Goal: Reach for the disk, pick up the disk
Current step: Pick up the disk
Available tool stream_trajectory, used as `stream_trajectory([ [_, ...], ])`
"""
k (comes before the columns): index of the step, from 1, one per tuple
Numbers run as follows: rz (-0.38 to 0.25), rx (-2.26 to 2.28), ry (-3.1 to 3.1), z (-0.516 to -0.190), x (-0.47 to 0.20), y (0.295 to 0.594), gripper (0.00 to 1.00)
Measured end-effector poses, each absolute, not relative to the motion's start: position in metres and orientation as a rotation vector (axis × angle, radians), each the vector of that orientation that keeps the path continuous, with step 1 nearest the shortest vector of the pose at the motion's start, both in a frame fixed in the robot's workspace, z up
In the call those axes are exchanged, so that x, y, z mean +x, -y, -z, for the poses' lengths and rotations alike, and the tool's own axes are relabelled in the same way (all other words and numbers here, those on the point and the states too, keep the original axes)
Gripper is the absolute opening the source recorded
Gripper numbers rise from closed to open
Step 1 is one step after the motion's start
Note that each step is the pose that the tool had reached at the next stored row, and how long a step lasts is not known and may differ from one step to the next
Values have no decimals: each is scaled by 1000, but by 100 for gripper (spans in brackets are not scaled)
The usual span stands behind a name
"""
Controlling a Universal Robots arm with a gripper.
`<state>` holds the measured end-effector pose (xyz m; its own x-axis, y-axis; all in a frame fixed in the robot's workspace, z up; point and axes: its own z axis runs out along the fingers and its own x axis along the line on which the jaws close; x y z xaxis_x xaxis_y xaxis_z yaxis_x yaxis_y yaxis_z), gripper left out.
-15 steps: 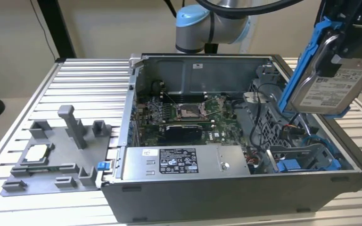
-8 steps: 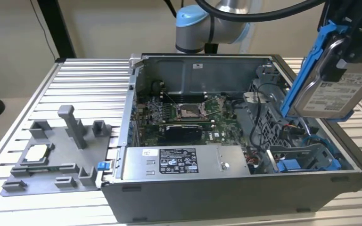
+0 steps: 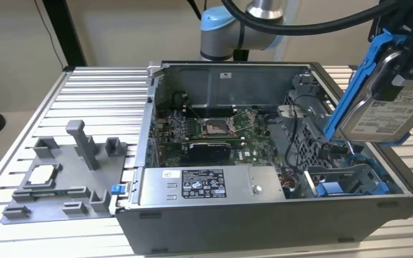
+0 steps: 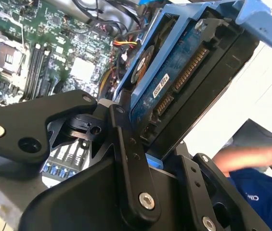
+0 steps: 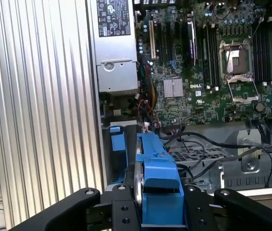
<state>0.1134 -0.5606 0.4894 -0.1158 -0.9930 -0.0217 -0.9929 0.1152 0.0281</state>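
Note:
The disk (image 3: 389,110) hangs tilted in the air above the open computer case (image 3: 264,226), at the exterior view's right. It is a silver-grey drive with a white label and a blue frame along its edges. My gripper (image 3: 401,67) is shut on the disk from above. In the first wrist view the disk's blue frame (image 5: 157,175) stands edge-on in my gripper (image 5: 159,195), with one black finger (image 5: 121,204) on each side. In the second wrist view the disk's connector side (image 4: 174,82) shows, clamped in my gripper (image 4: 167,103).
Below the disk, a blue bracket (image 3: 350,185) sits in the case's corner among cables. The motherboard (image 3: 214,129) and power supply (image 3: 206,185) lie inside. A grey fixture (image 3: 63,177) holding a small silver chip rests on the ribbed table (image 3: 92,102). A person's blue sleeve (image 4: 256,190) is nearby.

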Motion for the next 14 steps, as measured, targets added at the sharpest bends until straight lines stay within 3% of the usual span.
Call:
stream_trajectory([
  [14, 55, 2087, 2344, -489, 113, 561, 0],
])
